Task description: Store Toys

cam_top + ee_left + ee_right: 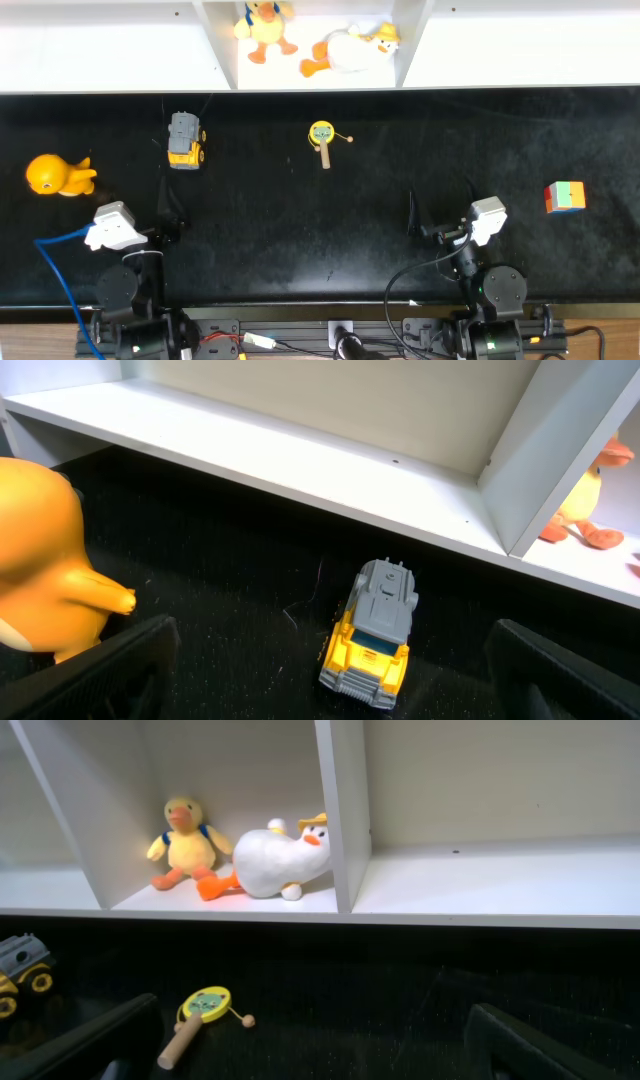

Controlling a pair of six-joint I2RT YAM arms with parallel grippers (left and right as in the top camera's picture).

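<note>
The left gripper [332, 630] hung well above the near part of the black mat [300, 230], its two fingers spread wide apart with nothing between them. The right gripper [312, 1008] sat at about the same depth on the other side, its fingers likewise parted and bare. A blue cable [58, 262] looped off the left arm toward the mat's near edge.

Just beyond the left gripper stood the toy truck [375, 630], yellow with a grey top, upright on its wheels and nose toward that gripper. Well to its left, near the mat's left end, sat the orange duck [58, 175], apart from the truck. Out at the right end of the mat lay the coloured cube [565, 197], alone and well apart from the right gripper.

Farther back, near the middle of the mat, lay the rattle drum [203, 1010], a round yellow-green head on a wooden handle, flat on the mat with the handle pointing toward the arms.

Beyond the mat's far edge ran the white shelf [110, 55], split by upright dividers. In its middle compartment sat the yellow plush duck [183, 842], upright, and just beside it to the right the white plush duck [278, 862], lying on its side against the right divider.
</note>
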